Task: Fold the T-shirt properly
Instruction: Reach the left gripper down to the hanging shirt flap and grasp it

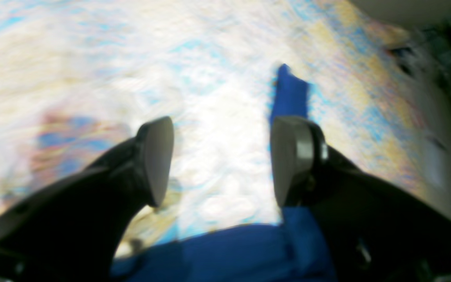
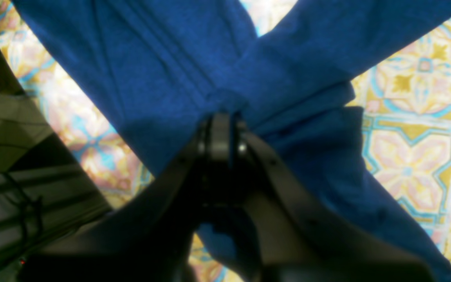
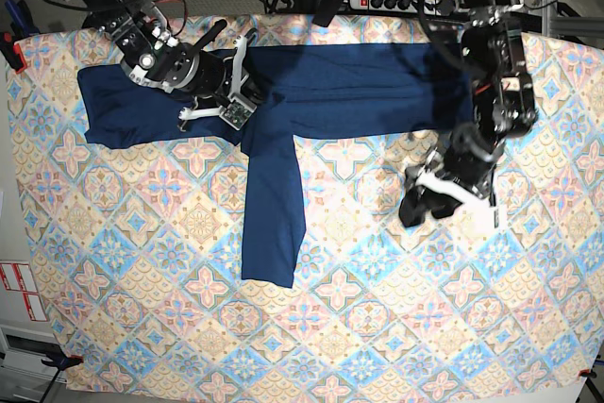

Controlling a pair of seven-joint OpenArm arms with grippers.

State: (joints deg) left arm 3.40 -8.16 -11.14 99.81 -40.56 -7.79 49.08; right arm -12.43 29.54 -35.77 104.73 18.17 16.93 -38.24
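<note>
light: bright, even | left wrist: motion-blurred, overexposed | right wrist: soft | base: sharp

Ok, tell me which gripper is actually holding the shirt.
The right gripper: its jaws are pinched shut on a bunch of the T-shirt. The left gripper hangs open over the patterned tablecloth.

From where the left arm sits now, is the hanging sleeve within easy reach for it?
Probably yes. The left gripper is open and empty, hovering over bare tablecloth, with nothing between it and the sleeve of the T-shirt. The right gripper is busy, pinching fabric.
</note>
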